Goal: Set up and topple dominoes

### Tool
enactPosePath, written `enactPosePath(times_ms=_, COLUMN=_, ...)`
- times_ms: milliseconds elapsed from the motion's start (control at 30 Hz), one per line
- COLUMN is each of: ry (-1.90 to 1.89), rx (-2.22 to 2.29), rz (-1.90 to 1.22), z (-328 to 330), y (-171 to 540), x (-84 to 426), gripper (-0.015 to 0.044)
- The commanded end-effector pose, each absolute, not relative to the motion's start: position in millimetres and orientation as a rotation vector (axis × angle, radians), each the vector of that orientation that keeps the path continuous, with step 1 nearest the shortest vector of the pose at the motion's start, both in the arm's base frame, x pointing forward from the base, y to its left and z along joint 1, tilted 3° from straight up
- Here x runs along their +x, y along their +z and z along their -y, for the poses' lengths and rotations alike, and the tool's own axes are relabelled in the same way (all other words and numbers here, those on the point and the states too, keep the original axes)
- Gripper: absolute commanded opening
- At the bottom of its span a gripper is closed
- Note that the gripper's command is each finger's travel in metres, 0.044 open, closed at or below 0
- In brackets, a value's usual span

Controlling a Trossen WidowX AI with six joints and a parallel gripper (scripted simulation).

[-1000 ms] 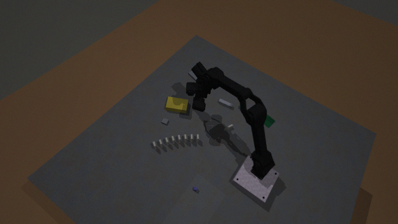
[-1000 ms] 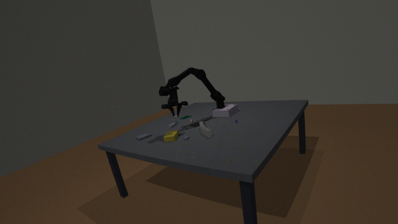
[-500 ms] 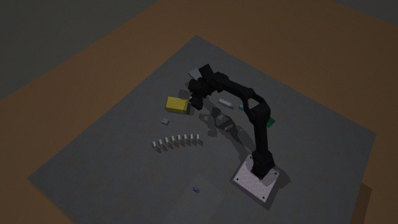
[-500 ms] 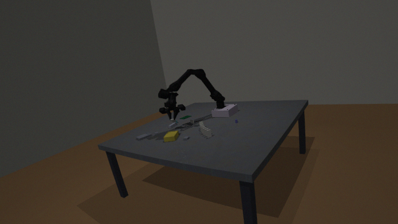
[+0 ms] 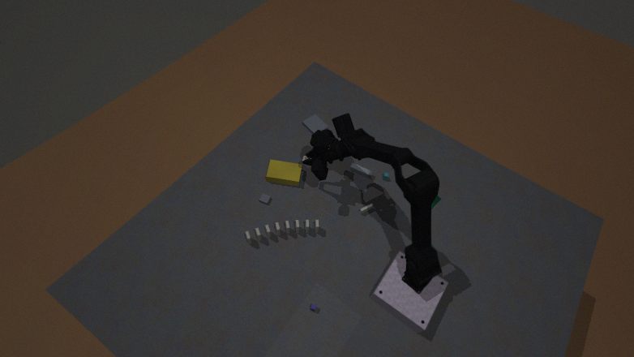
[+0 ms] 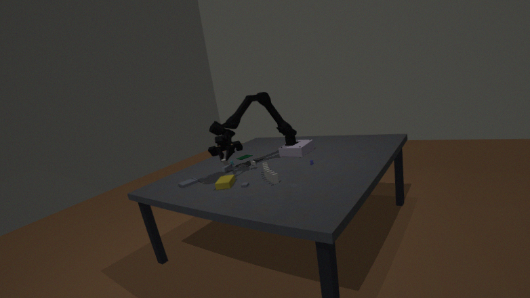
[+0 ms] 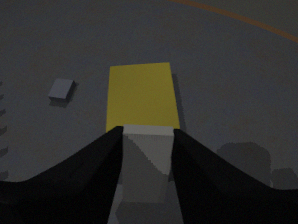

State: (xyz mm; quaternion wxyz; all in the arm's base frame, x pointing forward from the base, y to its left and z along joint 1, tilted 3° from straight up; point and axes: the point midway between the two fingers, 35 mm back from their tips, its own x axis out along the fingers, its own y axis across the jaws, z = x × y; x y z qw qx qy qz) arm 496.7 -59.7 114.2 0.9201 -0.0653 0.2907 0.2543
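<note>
My gripper [image 5: 306, 160] [image 6: 223, 159] is shut on a pale domino [image 5: 304, 158] [image 7: 146, 162]. It holds the domino above the table, beside the yellow block and away from the row. Several pale dominoes stand in a curved row; its left end domino [image 5: 248, 236] and right end domino [image 5: 317, 223] show in the top view, and the row also shows in the exterior view. Another loose pale domino [image 5: 366, 208] [image 6: 253, 162] appears to lie on the table between the row and the arm. In the wrist view the fingers flank the held domino; its far side is hidden.
A yellow block [image 5: 284, 171] [image 6: 225, 181] [image 7: 141, 95] and a small grey block [image 5: 265, 198] [image 7: 62, 89] lie beyond the row. A flat grey box [image 5: 314, 122] [image 6: 188, 182], a light bar [image 5: 361, 169], a teal cube [image 5: 385, 175], a green piece [image 6: 244, 157] and a purple cube [image 5: 313, 307] lie around.
</note>
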Motion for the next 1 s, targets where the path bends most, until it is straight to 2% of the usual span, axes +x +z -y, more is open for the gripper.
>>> enactPosePath(times_ms=0, ry=0.537, rx=-0.111, rz=-0.520, z=62.1, y=119.3, x=493.9, gripper=0.0107)
enactPosePath(times_ms=467, ry=0.612, rx=-0.062, rz=-0.297, z=67.0, y=124.3, x=470.7, gripper=0.0107)
enactPosePath(times_ms=967, ry=0.726, rx=-0.064, rz=-0.099, z=63.4, y=129.8, x=423.5, gripper=0.0107)
